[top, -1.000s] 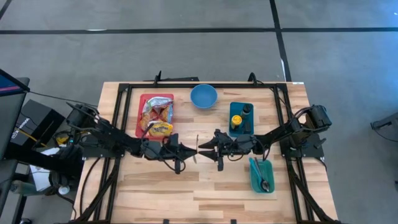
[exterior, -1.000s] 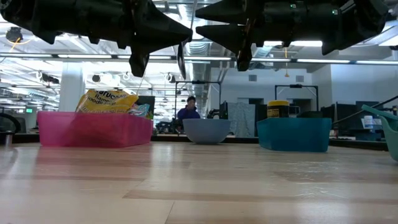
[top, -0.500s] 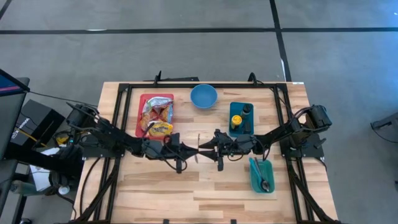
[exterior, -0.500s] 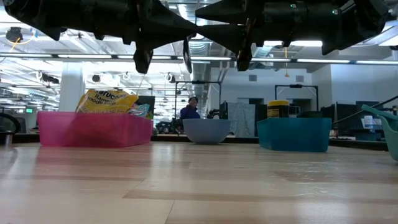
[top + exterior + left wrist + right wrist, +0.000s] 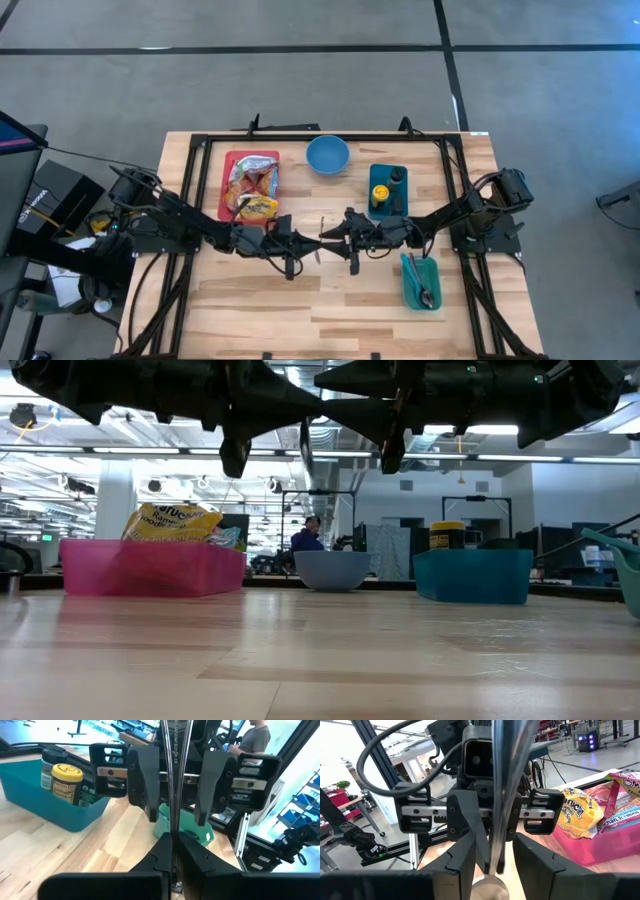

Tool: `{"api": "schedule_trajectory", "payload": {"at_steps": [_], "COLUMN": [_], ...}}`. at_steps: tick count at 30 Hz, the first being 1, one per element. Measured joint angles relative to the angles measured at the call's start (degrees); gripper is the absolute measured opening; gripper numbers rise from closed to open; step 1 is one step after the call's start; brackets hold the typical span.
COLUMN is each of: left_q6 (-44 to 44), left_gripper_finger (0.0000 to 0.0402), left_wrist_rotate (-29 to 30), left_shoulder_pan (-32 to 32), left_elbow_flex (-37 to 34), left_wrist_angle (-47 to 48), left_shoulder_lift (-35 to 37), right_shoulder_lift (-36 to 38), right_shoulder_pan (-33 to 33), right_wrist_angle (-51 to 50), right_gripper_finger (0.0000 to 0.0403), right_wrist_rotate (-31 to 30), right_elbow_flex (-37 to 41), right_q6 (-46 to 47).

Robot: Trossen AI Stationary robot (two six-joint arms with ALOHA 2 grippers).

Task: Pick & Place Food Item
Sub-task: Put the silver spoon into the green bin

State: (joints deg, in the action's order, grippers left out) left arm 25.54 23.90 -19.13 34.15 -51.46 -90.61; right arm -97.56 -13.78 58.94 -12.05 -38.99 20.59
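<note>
A silver spoon [image 5: 321,243] hangs roughly upright above the middle of the table, with my left gripper [image 5: 311,243] shut on it. My right gripper [image 5: 330,239] faces it from the table's right, open. Its two fingers [image 5: 145,790] stand on either side of the spoon's handle [image 5: 496,795], with a gap to each. The spoon's rounded bowl [image 5: 489,890] shows low in the right wrist view. Snack bags [image 5: 252,183] lie in a pink bin [image 5: 228,185] at the back left. In the low view the spoon [image 5: 305,450] hangs far above the tabletop. My left gripper pinches the spoon's handle [image 5: 172,822] between its two fingertips [image 5: 161,847]. The fingers come in level from the table's left and lie across the handle. The spoon is lifted clear of the table and stands close to upright.
A blue bowl [image 5: 327,155] sits at the back middle. A teal bin [image 5: 387,205] holding a yellow-lidded jar [image 5: 379,192] and a dark bottle stands right of it. A green cup [image 5: 419,283] with utensils is at the near right. Bare wood lies near the front.
My left gripper has moved a little toward the table's right edge with the spoon, bringing the handle in between my right gripper's open fingers. The spoon has stayed upright and clear of the table.
</note>
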Motion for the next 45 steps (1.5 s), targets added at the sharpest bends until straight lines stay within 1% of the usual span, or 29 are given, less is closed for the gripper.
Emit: {"api": "schedule_trajectory", "payload": {"at_steps": [6, 17, 23, 27, 40, 45], "left_q6": [0.0, 0.0, 0.0, 0.0, -0.02, 0.0], "left_gripper_finger": [0.0007, 0.0006, 0.0006, 0.0008, 0.0009, 0.0025], "left_wrist_rotate": [0.0, -0.03, 0.0, 0.0, 0.0, 0.0], "left_shoulder_pan": [0.04, 0.04, 0.04, 0.04, 0.04, 0.04], "left_elbow_flex": [0.0, 0.0, -0.02, -0.04, -0.04, -0.04], "left_wrist_angle": [0.07, 0.31, 0.48, 0.53, 0.5, 0.5], "left_shoulder_lift": [-0.04, -0.04, -0.04, -0.04, -0.04, -0.04], "right_shoulder_lift": [0.0, 0.0, 0.0, 0.0, 0.0, 0.0], "right_shoulder_pan": [0.0, 0.0, 0.0, 0.0, 0.0, 0.0], "right_wrist_angle": [-0.03, -0.32, -3.73, -4.33, -4.28, -4.28], "right_gripper_finger": [0.0117, 0.0067, 0.0046, 0.0035, 0.0019, 0.0016], "right_wrist_rotate": [-0.65, -1.14, -1.11, -1.36, -1.51, -1.51], "right_elbow_flex": [0.01, -1.24, -2.24, -2.26, -2.26, -2.26], "right_q6": [0.2, 1.06, 1.76, 1.89, 1.95, 1.93]}}
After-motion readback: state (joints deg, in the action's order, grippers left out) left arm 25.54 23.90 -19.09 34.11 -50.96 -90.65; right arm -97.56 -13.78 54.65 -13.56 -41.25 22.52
